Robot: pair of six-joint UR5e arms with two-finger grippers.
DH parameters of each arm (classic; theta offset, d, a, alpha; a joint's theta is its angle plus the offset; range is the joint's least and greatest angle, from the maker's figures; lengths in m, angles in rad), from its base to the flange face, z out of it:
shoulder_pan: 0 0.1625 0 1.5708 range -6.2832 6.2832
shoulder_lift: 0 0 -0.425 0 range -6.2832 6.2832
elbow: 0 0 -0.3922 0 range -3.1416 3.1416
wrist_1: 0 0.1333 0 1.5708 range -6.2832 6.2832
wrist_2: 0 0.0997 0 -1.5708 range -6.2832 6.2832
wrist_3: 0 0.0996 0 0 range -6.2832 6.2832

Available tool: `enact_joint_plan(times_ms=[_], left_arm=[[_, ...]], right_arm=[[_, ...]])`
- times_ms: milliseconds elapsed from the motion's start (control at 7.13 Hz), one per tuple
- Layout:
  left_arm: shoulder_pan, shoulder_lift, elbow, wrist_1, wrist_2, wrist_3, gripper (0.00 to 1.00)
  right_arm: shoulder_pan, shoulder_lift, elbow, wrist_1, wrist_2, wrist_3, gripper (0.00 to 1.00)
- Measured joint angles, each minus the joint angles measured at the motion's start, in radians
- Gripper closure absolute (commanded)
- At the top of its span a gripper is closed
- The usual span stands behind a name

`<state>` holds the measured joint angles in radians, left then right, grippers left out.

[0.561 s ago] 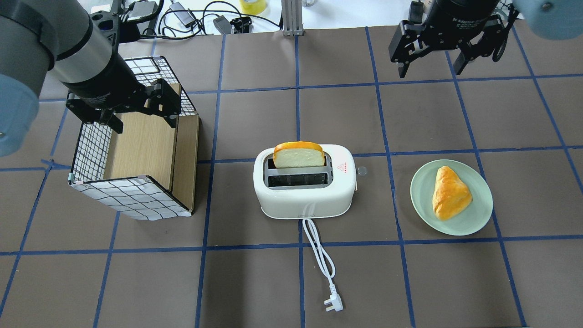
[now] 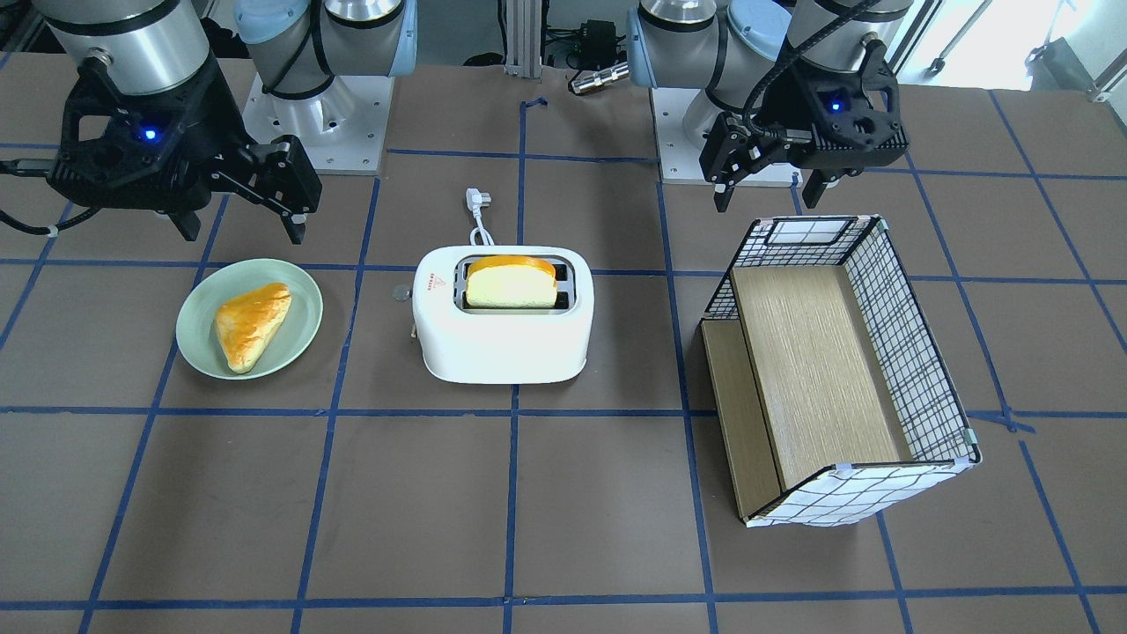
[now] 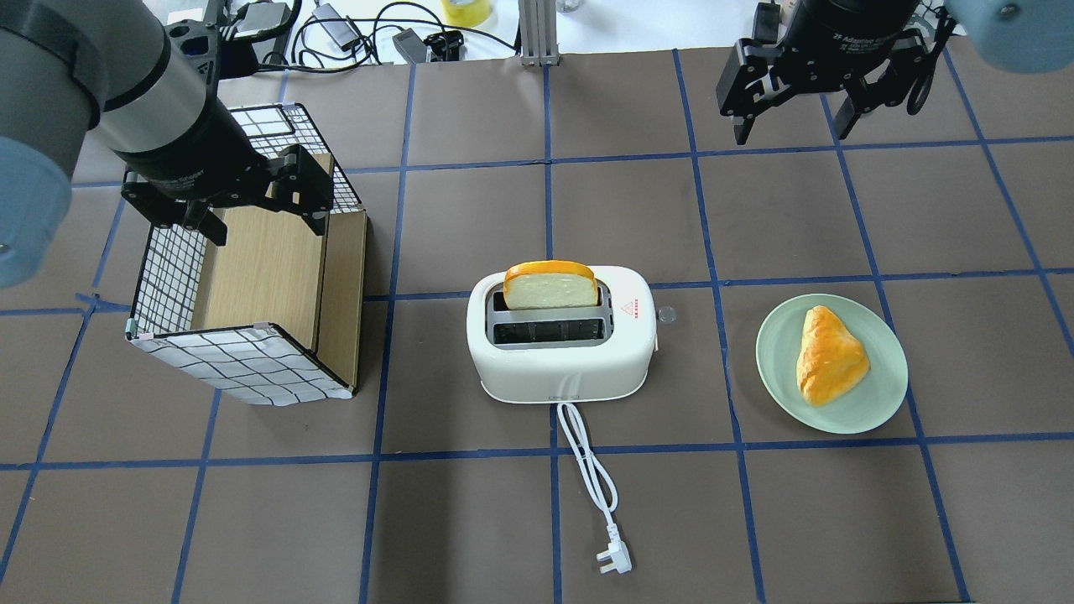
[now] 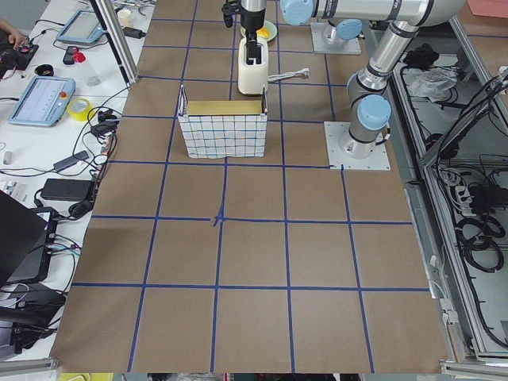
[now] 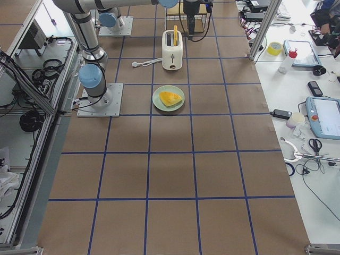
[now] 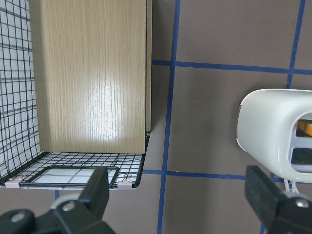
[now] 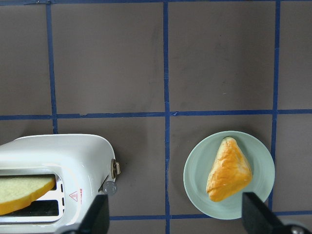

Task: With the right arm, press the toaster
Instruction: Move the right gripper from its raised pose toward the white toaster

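**Front-facing view:** the right gripper point(image 2: 242, 222) hangs high with its fingers spread wide and nothing between them. The toaster point(image 2: 502, 339) stands on the table below it, off toward the left arm's side. A bread slice point(image 2: 511, 283) stands proud of one slot. The left gripper point(image 2: 766, 189) is just as wide and empty, above the far end of the grid-patterned box point(image 2: 819, 370).

**Overhead view:** the toaster point(image 3: 562, 365) is well apart from the right gripper point(image 3: 793, 127), lower and toward the other arm. The plate point(image 3: 889, 403) with a pastry point(image 3: 829, 355) lies almost under the gripper's line. The cord point(image 3: 587, 470) trails loose, its plug lying on the table.

**Exterior left view:** the toaster point(image 4: 252, 67) shows small beyond the box; the grippers are too small to judge.

**Exterior right view:** the toaster point(image 5: 172, 50) stands past the plate; nothing more can be read.

**Left wrist view:** only a rounded white end of the toaster point(image 6: 273, 129) shows, off to one side of that hand.

**Right wrist view:** the lever point(image 7: 116, 168) is a small tab on the toaster's end wall facing the plate, below the right gripper and to one side.

The shell looks like light, hollow, glossy plastic, so it is likely to skid or tip if pushed sideways. The place to bear on is that tab, pressed straight down with one fingertip or the jaws brought together
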<state>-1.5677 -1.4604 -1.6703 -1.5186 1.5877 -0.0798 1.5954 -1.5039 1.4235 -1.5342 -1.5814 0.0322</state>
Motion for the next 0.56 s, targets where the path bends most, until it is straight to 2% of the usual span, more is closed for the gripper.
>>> enact_joint_plan(times_ms=[140, 280, 561], left_arm=[[0.000, 0.000, 0.000, 0.000, 0.000, 0.000, 0.00], [0.000, 0.000, 0.000, 0.000, 0.000, 0.000, 0.00], [0.000, 0.000, 0.001, 0.000, 0.000, 0.000, 0.00]], right_arm=[[0.000, 0.001, 0.000, 0.005, 0.006, 0.000, 0.78], [0.000, 0.001, 0.000, 0.017, 0.008, 0.000, 1.00], [-0.002, 0.001, 0.000, 0.080, 0.019, 0.000, 1.00]])
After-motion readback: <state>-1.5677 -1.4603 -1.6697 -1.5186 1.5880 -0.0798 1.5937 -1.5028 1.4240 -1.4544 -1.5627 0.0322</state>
